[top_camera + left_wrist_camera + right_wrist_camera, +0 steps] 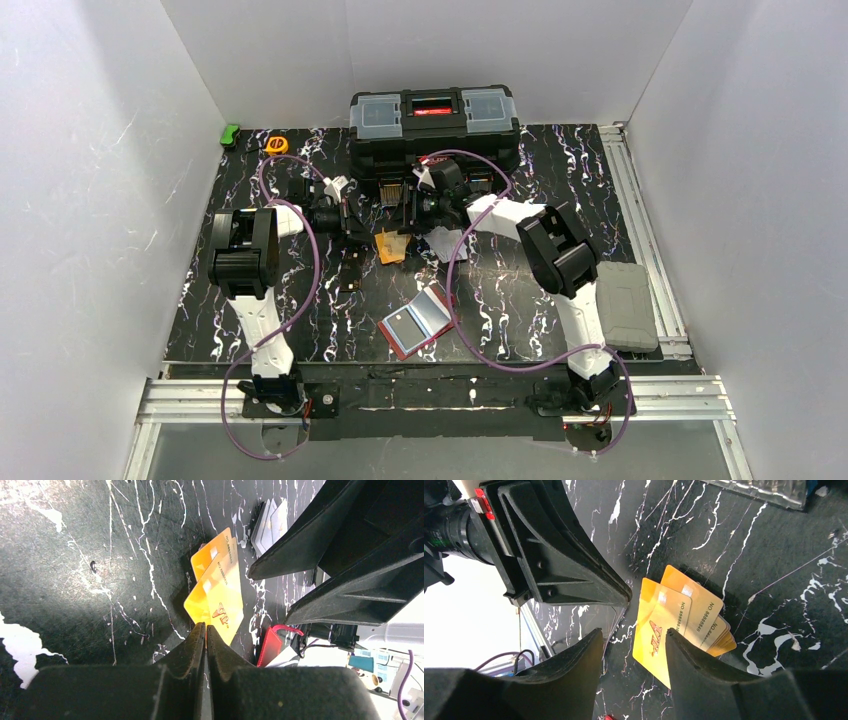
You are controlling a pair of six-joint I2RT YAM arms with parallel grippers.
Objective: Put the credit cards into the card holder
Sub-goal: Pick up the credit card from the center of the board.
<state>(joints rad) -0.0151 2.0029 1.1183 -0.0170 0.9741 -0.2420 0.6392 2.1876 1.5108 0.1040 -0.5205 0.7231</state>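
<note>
While right fingers [704, 680] are spread, left fingers [190, 645] are pressed together. Just ahead, thin orange plastic cards [220, 595] are laid lengthwise.

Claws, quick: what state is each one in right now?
Left claw: closed at the edge of the top orange card; grip cannot be told.
Right claw: open, holding nothing.

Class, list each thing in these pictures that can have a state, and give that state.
card holder, open, lying flat
orange credit cards, fanned, not in the holder
toolbox, lid closed
left gripper, shut at the cards' edge
right gripper, open over the cards
</note>
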